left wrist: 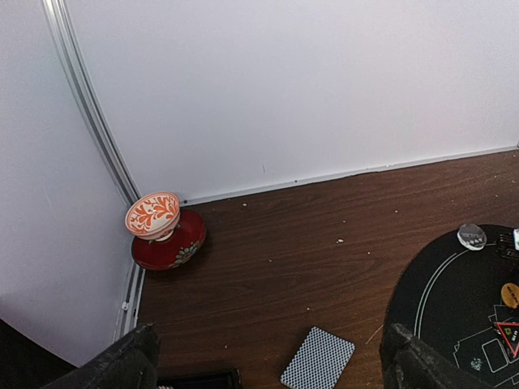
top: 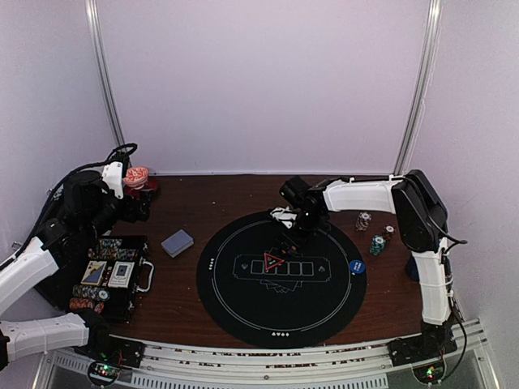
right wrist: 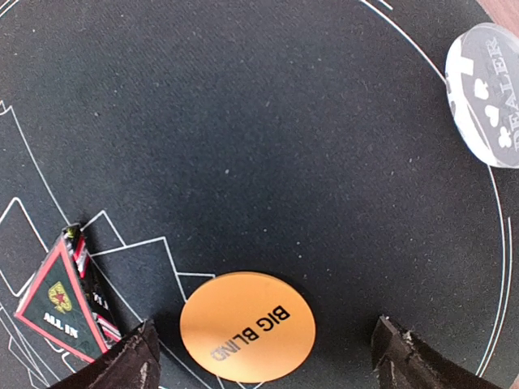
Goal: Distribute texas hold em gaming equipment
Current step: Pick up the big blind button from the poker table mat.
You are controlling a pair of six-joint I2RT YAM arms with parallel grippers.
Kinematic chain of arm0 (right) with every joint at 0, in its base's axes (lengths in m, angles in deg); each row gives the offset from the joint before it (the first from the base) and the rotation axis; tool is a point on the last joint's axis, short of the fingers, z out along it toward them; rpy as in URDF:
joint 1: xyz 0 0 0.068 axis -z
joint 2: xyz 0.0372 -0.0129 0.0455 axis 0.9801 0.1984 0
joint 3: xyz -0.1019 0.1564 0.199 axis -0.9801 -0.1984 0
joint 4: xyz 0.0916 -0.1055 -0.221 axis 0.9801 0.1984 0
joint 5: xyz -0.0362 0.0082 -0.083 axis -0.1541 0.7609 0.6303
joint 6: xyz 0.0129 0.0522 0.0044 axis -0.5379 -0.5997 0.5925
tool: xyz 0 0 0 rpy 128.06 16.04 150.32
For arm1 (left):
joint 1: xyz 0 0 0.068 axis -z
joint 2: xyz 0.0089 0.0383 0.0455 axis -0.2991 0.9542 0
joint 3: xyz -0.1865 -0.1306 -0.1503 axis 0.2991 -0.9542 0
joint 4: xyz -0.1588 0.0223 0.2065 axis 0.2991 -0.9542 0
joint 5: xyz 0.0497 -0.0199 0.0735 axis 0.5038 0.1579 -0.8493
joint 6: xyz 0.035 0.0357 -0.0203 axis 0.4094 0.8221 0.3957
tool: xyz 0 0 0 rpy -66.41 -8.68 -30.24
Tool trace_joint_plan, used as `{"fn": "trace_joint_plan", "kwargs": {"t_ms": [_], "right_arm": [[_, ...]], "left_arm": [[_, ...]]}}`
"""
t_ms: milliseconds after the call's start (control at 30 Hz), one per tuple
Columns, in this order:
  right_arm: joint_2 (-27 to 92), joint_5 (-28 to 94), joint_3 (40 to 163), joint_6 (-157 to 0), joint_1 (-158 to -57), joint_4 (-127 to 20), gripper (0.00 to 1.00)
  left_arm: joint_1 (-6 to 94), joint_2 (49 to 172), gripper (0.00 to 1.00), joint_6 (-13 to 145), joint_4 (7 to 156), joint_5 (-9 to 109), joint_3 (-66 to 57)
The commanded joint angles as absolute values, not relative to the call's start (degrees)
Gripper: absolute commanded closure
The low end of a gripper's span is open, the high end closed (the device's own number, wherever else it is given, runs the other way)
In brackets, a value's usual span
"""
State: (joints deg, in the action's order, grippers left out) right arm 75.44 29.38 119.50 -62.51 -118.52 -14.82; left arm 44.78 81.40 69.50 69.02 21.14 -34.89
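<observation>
An orange "BIG BLIND" button [right wrist: 247, 326] lies flat on the black round mat [top: 243, 304]. My right gripper [right wrist: 263, 361] hovers open just above it, one finger on each side. The red triangle "ALL IN" marker [right wrist: 55, 301] stands to its left, and a clear "DEALER" button [right wrist: 486, 93] sits at the mat's edge. A blue button [top: 357, 265] rests on the mat's right side. The grey-blue card deck [left wrist: 318, 358] lies on the wood below my open left gripper [left wrist: 272, 369], which holds nothing. Chip stacks [top: 363, 220] stand right of the mat.
An open black case [top: 109, 275] holding chips and cards sits at the left edge. The red-and-white cup [left wrist: 152, 215] on its red saucer [left wrist: 174, 247] stands in the back left corner. White walls close in the back and both sides.
</observation>
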Motion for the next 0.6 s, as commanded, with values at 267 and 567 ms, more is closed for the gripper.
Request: {"fn": "trace_joint_plan", "kwargs": {"t_ms": [267, 567], "right_arm": [[77.6, 28.5, 119.7, -61.0, -121.4, -13.4, 0.14], [78.0, 30.4, 119.1, -61.3, -122.2, -13.8, 0.26]], "left_arm": [[44.8, 81.0, 0.02, 69.7, 71.4, 21.8, -33.7], [44.8, 80.8, 0.02, 69.7, 71.4, 22.0, -33.7]]}}
